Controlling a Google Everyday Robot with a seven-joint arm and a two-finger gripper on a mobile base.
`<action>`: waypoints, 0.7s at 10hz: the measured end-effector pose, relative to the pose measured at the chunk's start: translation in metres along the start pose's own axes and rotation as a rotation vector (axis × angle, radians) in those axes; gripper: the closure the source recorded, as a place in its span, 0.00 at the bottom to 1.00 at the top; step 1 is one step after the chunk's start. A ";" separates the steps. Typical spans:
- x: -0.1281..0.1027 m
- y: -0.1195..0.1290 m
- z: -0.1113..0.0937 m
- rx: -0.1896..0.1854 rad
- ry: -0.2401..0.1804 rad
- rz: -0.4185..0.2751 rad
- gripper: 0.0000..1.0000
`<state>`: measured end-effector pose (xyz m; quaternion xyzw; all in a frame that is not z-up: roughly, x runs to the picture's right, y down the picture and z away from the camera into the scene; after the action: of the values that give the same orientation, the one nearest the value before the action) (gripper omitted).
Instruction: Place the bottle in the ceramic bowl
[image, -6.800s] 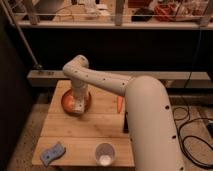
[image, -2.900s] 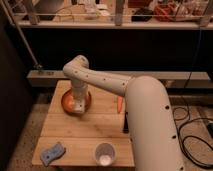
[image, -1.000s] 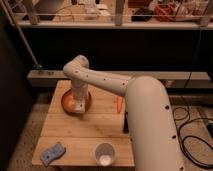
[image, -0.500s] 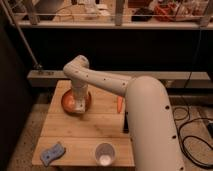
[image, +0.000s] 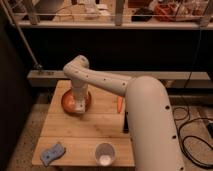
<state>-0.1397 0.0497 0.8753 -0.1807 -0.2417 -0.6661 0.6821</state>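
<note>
1. Dark shelving (image: 120, 24) is filling the background behind a pale wooden table (image: 80, 132). Your gripper (image: 78, 106) is reaching straight down into the ceramic bowl (image: 66, 100) at the table's far left.
2. You are not getting a view that shows whether the gripper is open, closed or holding something, so I cannot tell.
3. Your bottle is not showing apart from the pale gripper over the bowl's near right side. Its exact place, its long axis and the way it is pointing cannot be told.
4. The bowl is sitting upright, and the white arm (image: 100, 82) is crossing above it from the right.
5. A small orange carrot-like thing (image: 119, 104) is lying to the right of the bowl and apart from it, with its long axis running roughly front to back.
6. A translucent white cup (image: 104, 153) is standing upright at the near edge, and a blue cloth-like thing (image: 52, 154) is lying at the near left corner.
</note>
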 end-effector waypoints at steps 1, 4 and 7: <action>0.000 0.000 0.000 0.000 0.000 -0.002 0.62; 0.000 0.000 0.000 0.001 0.001 -0.011 0.62; 0.000 0.001 0.001 0.001 0.000 -0.012 0.62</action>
<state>-0.1391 0.0506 0.8764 -0.1790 -0.2432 -0.6700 0.6781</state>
